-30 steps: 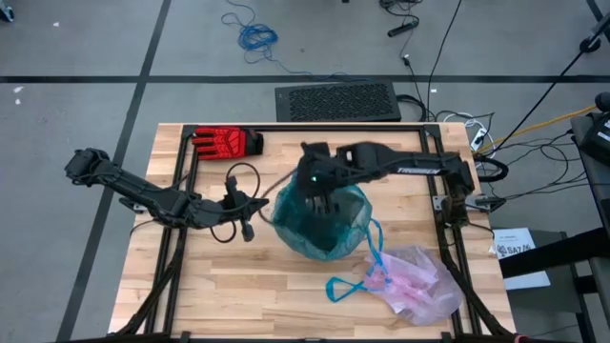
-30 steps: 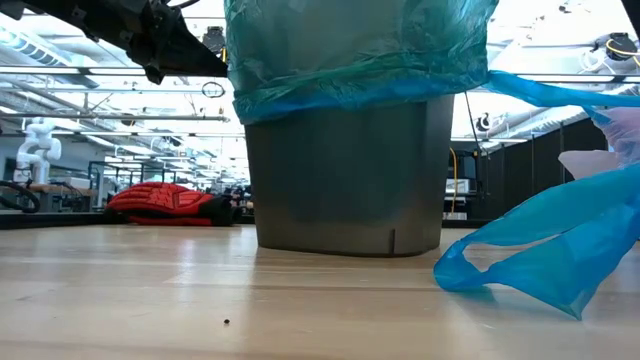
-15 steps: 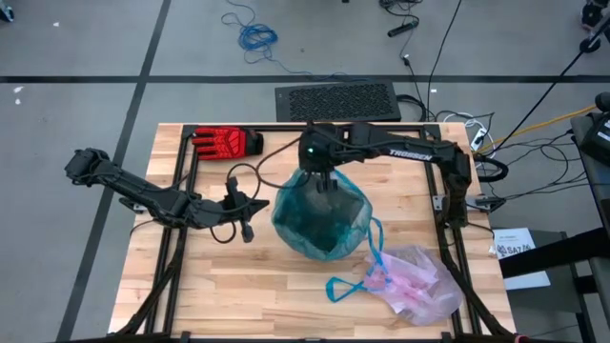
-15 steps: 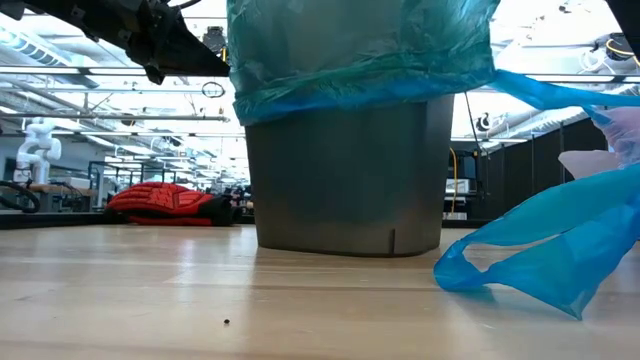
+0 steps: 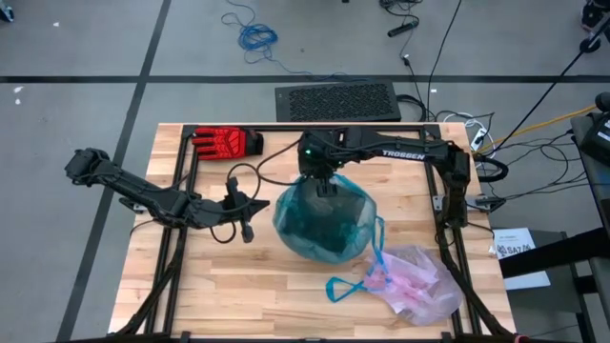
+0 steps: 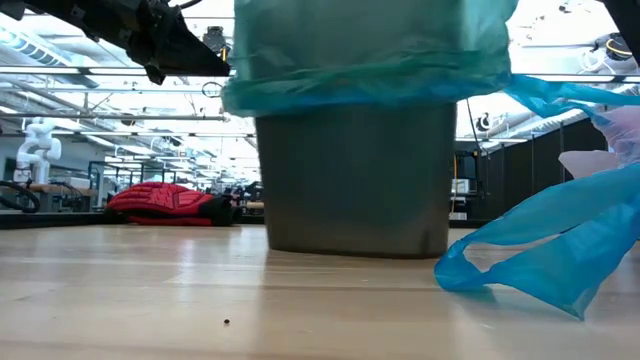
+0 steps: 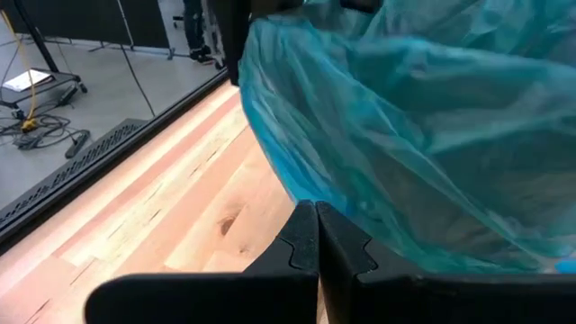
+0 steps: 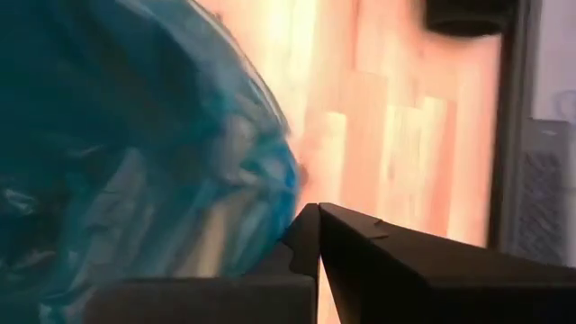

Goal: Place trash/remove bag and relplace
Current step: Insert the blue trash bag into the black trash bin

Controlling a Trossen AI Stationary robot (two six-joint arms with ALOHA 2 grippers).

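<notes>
Right gripper (image 5: pixel 322 184), fingers pressed together, has drawn back to the far rim of the teal-lined bin (image 5: pixel 322 221); left gripper (image 5: pixel 250 221), also closed, waits beside it

Light wooden table (image 5: pixel 229 276) ringed by a black frame, with four things on it

A grey bin (image 6: pixel 355 175) lined with a teal-green plastic bag (image 5: pixel 322 217) stands near the middle. A red glove (image 5: pixel 226 142) lies at the far left corner. The pale pink-white bag (image 5: pixel 419 283) lies crumpled near the front right, the liner's blue drawstring trailing toward it from the bin.
</notes>
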